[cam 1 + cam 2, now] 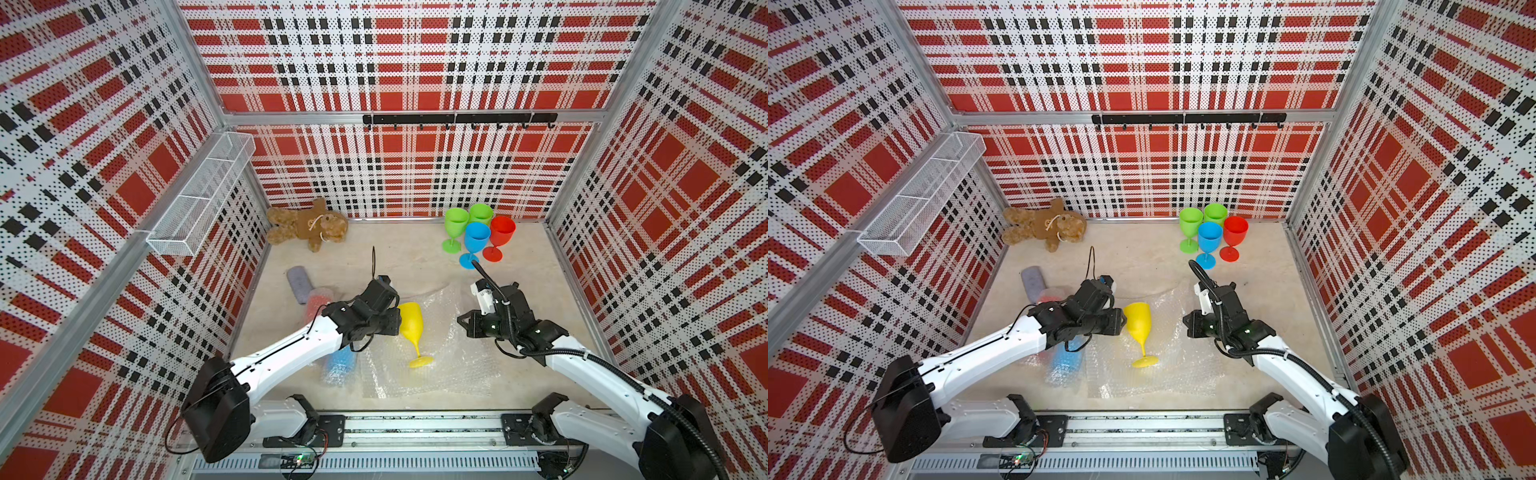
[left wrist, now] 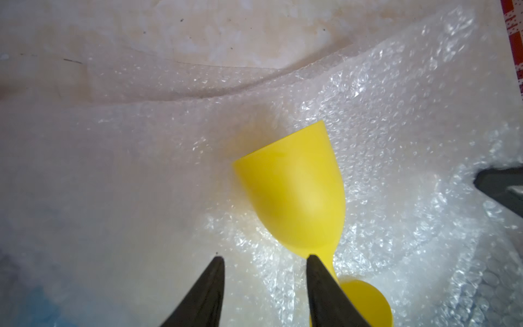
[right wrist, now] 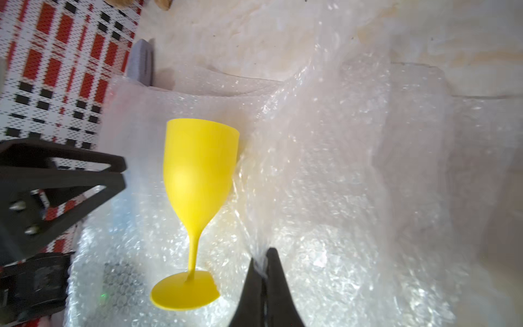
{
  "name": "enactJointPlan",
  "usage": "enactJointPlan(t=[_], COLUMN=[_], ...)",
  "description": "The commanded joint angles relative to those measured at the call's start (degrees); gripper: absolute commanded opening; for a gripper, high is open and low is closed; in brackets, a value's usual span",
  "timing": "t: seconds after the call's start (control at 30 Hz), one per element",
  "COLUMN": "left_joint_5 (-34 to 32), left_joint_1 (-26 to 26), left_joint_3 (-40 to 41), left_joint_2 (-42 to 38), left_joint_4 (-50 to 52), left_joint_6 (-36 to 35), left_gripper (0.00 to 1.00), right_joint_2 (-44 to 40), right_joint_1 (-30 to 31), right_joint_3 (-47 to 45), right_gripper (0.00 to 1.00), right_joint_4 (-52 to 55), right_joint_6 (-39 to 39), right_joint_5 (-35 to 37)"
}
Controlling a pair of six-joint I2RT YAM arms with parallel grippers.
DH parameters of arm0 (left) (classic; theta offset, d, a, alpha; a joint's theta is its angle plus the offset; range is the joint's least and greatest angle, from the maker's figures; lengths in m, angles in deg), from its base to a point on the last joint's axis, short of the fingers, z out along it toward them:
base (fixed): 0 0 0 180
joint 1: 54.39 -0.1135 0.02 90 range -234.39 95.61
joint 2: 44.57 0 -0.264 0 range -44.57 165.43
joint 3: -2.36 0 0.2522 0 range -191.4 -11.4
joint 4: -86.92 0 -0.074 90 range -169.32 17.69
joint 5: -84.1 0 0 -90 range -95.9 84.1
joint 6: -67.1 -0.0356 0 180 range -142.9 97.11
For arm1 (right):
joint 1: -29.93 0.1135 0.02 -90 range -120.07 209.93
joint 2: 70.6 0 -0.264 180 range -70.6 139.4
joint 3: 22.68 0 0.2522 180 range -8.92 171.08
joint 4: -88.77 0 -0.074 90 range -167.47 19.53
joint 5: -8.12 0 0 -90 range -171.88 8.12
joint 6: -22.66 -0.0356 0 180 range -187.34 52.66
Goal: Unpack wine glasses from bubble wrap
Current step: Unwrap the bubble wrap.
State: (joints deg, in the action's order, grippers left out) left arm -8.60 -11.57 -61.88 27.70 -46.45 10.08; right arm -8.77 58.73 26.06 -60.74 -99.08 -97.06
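A yellow wine glass point(image 1: 411, 322) point(image 1: 1138, 320) lies on its side, bare, on a spread sheet of bubble wrap point(image 1: 449, 365) point(image 1: 1175, 374) in the middle of the table. My left gripper point(image 2: 263, 257) hovers open beside the stem of the yellow glass point(image 2: 297, 192), with nothing between its fingers. My right gripper point(image 3: 264, 260) is shut on a pinched fold of the bubble wrap point(image 3: 339, 170), just right of the glass's foot point(image 3: 184, 294). Two green glasses point(image 1: 456, 224) point(image 1: 481, 212), a blue one point(image 1: 476, 237) and a red one point(image 1: 502, 230) stand upright at the back right.
Under my left arm lie a blue bundle in bubble wrap point(image 1: 340, 363) and a red bundle in bubble wrap point(image 1: 318, 301). A grey oblong case point(image 1: 300, 282) lies beside them. A teddy bear point(image 1: 307, 224) sits at the back left. A wire basket point(image 1: 199, 199) hangs on the left wall.
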Motion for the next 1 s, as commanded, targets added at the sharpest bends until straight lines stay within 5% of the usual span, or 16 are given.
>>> enactJointPlan(t=[0.0, 0.13, 0.4, 0.53, 0.7, 0.97], left_joint_5=[-2.1, -5.1, -10.0, -12.1, -8.8, -5.0], left_joint_1=[-1.7, -3.6, -5.4, -5.7, -7.4, -8.6], left_joint_3=[2.6, 4.1, 1.5, -1.1, -0.7, 4.7], left_joint_2=[-2.2, -3.9, -9.1, -14.4, -16.5, -15.6], left_joint_4=[2.4, 4.1, 4.8, 2.0, -3.7, -10.6], left_joint_6=[4.1, 5.7, 4.0, 1.8, -2.9, -6.0], left_gripper=[0.49, 0.50, 0.50, 0.52, 0.57, 0.58], right_joint_2=[2.3, 5.5, 1.8, -1.7, 3.1, 21.9], right_joint_1=[-0.4, -0.4, -0.4, 0.5, 4.2, 8.3], right_joint_3=[0.0, 0.1, 4.7, 9.4, 20.5, 40.9], right_gripper=[0.01, 0.06, 0.47, 0.58, 0.62, 0.70], right_joint_4=[0.6, 0.1, 7.2, 11.6, 19.9, 33.4], right_joint_6=[2.4, 3.1, 6.2, 11.3, 17.8, 20.6], right_joint_5=[5.8, 9.0, 21.4, 24.6, 23.7, 3.0])
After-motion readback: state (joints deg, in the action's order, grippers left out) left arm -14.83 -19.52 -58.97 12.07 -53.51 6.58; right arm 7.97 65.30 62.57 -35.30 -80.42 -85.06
